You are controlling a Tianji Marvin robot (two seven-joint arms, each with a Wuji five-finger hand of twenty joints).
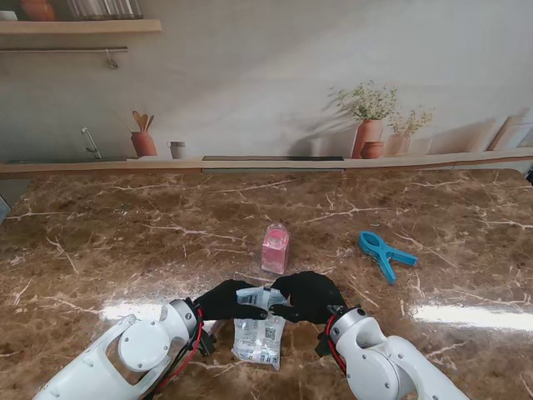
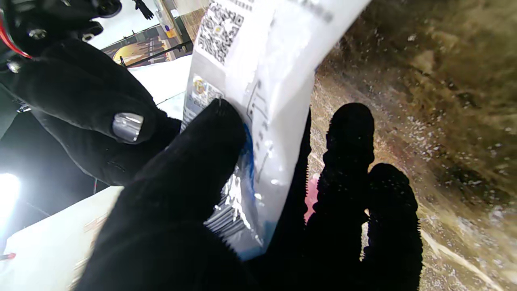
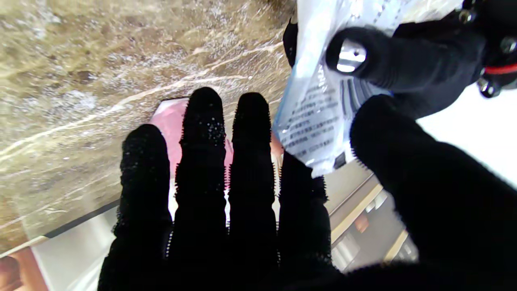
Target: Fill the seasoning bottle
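**Item: refill pouch held at both top corners, bottle waiting**

- Clear plastic seasoning pouch with white printed label (image 1: 258,327): held off the brown marble counter (image 1: 125,242), near me, hanging between my two hands. Whether its top edge is open I cannot tell.
- My left hand (image 1: 223,302), black-gloved: thumb and fingers pinch the pouch's left top corner; the left wrist view shows the thumb (image 2: 202,161) pressed on the film.
- My right hand (image 1: 308,297), black-gloved: grasps the right top corner in a pinch, the remaining fingers (image 3: 204,133) extended and free.
- Small clear square bottle holding pink seasoning (image 1: 275,248): upright on the counter, just beyond my hands. Whether a cap is on it is not clear.
- Blue plastic clip (image 1: 385,252): lying to the right, apart, untouched.

Step in hand, as I judge it: opening or readying the pouch. Next move calls for pulling the corners apart, then carrying the mouth over the bottle and tilting slowly.
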